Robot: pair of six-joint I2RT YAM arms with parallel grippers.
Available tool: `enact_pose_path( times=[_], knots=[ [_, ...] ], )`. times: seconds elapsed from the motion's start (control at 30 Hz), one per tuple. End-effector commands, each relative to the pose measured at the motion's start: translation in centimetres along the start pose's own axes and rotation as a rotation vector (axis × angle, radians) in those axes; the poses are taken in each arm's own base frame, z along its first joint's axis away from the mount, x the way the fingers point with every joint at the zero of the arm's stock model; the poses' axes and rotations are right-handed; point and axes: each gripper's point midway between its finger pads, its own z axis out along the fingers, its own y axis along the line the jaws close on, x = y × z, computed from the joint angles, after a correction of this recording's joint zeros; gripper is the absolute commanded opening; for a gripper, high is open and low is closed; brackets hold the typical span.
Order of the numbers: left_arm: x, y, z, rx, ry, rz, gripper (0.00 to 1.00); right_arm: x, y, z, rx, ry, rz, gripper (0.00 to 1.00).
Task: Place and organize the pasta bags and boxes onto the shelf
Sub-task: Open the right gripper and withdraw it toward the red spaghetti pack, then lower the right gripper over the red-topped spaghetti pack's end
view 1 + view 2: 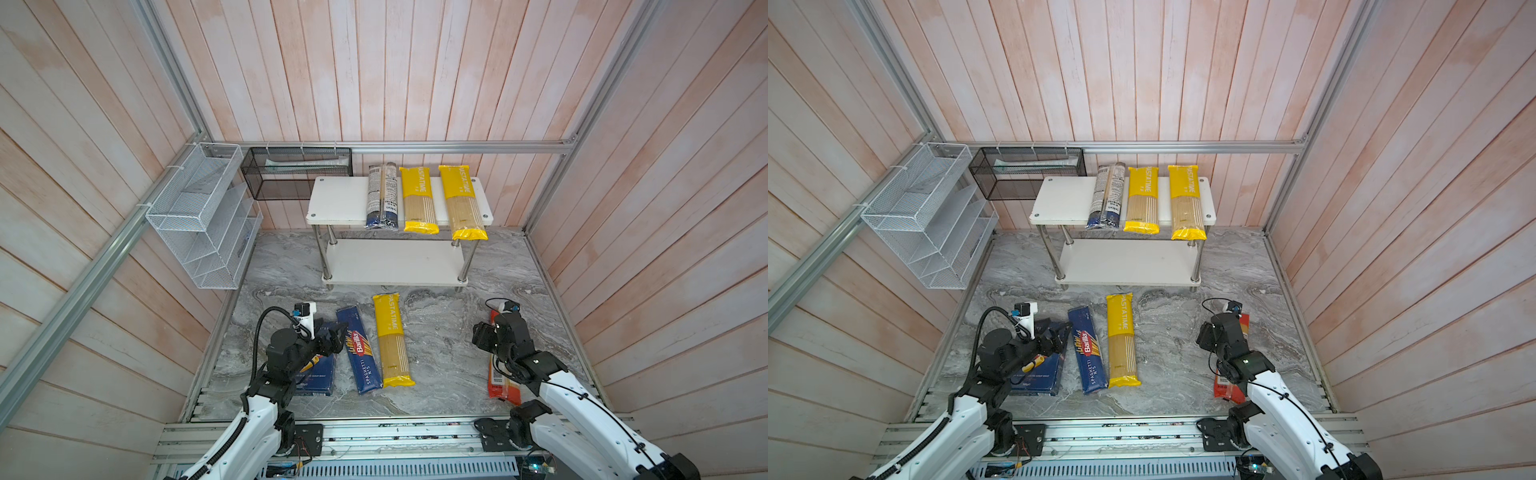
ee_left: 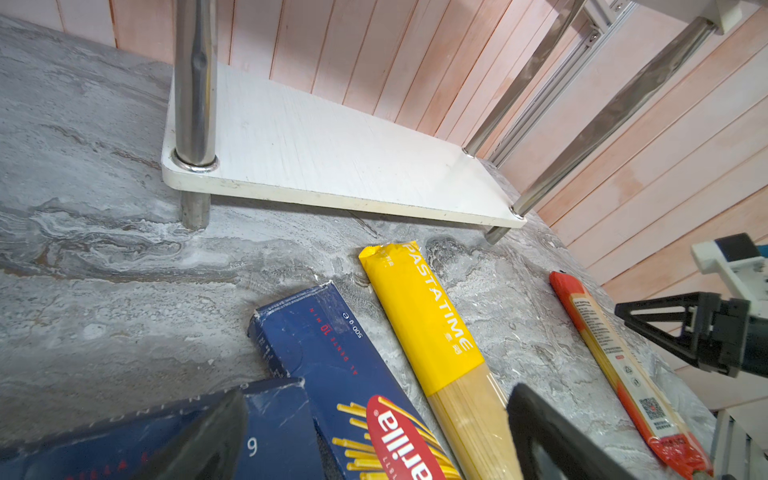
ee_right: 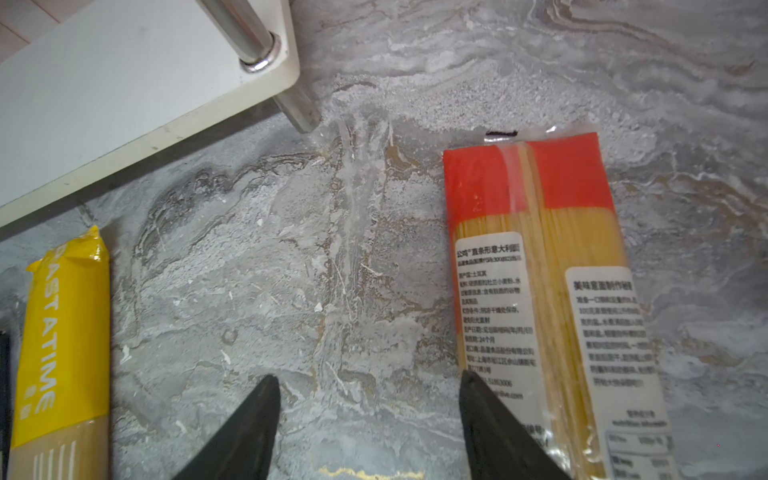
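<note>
Here red-ended clear bag [image 3: 536, 199] flat on marble [image 3: 291, 270]; white labels [image 3: 494, 307] upward.

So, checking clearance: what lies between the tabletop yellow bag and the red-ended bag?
Bare marble from yellow bag to red-ended bag; right wrist view, fingers hovering above.

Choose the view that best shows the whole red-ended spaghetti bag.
Left wrist view: the red-ended bag lies uncovered, almost end to end. Right wrist view shows one end close up; in both top views the right arm hides most.
</note>
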Motion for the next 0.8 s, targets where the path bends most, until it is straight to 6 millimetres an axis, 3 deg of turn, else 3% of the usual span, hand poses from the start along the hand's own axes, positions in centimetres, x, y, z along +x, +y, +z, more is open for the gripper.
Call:
enact_pose_path(
  times=[0.0,0.17,0.37,0.47,0.77],
  knots=[
    [-0.2,-0.2,0.1,0.012,-0.017,0.006,1.0,-0.4,0.0,1.2,-0.015,0.019,0.026,0.73],
    [0.0,-0.1,0.1,0.005,-0.016,0.009,1.0,-0.8,-1.6,2.3,0.09,0.025,0.026,0.81],
    [-0.1,0.0,0.0,0.0,-0.022,0.011,1.0,-0.9,-3.4,2.7,0.159,-0.002,0.055,0.83],
    [0.0,0.0,0.1,0.001,-0.018,0.012,1.0,-1.5,-5.3,2.4,0.228,-0.026,0.101,0.84],
    [-0.1,0.0,0.1,0.0,-0.02,0.012,1.0,-3.0,-7.0,0.5,0.278,-0.071,0.159,0.88]
  ],
)
